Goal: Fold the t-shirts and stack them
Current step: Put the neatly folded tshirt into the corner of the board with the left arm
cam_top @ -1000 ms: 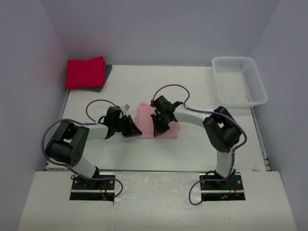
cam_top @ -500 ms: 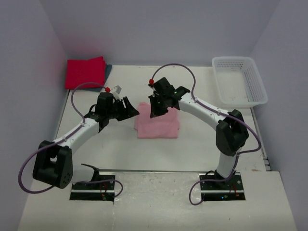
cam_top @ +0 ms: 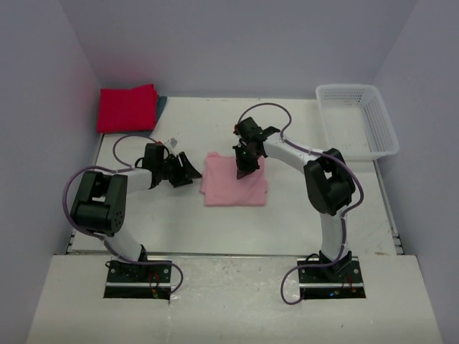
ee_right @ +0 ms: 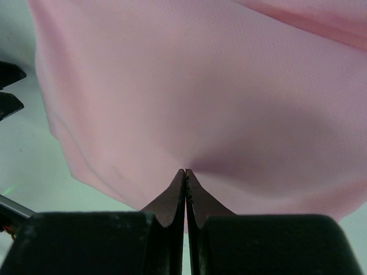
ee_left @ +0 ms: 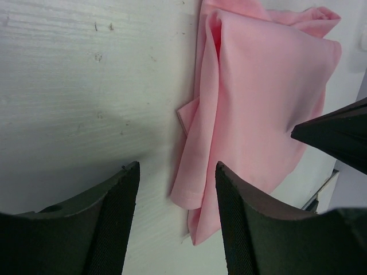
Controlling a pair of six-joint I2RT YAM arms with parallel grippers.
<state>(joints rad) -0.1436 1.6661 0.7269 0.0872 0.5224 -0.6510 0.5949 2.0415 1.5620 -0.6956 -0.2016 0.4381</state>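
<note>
You see the pink shirt (cam_top: pixel 229 190) lying folded in the middle of the tabletop (cam_top: pixel 301 208), between the two arms. Its shape is a rough rectangle. In the left wrist view its left edge is not tidy: some layers show there, and a small corner of cloth sticks out at the side.

Your left tool (cam_top: pixel 183 170) is low over the tabletop, just beside the left edge of the pink shirt. Its jaws stand wide apart and hold nothing. In its own camera the cloth edge shows in the gap between them, further ahead.

Your right tool (cam_top: pixel 242 170) is over the far half of the pink shirt. Its two fingers (ee_right: pixel 172 197) are closed fully together, and their tips are just above the cloth. The cloth lies smooth under the tips. No cloth is caught between them.

The red shirt (cam_top: pixel 128 107) lies folded in the far left corner, well apart from both tools. It rests on the teal shirt (cam_top: pixel 162 104), of which only a narrow strip shows at its right side. The basket (cam_top: pixel 356 122) stands in the far right corner.
</note>
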